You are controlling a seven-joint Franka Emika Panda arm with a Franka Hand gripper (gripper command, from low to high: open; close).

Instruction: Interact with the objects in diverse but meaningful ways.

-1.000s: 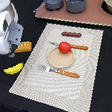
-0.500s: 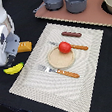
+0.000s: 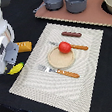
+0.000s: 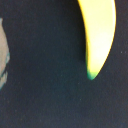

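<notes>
Seemingly hand above yellow banana (image 4: 100, 35).

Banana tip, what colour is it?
Green, on the yellow banana; the wrist view shows it best.

Arm (image 3: 0, 41) low, claw in view.

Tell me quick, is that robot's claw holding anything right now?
Gripper: holding nothing. Its fingers show in the exterior view, open. The wrist view shows the banana lying on the dark table.
</notes>
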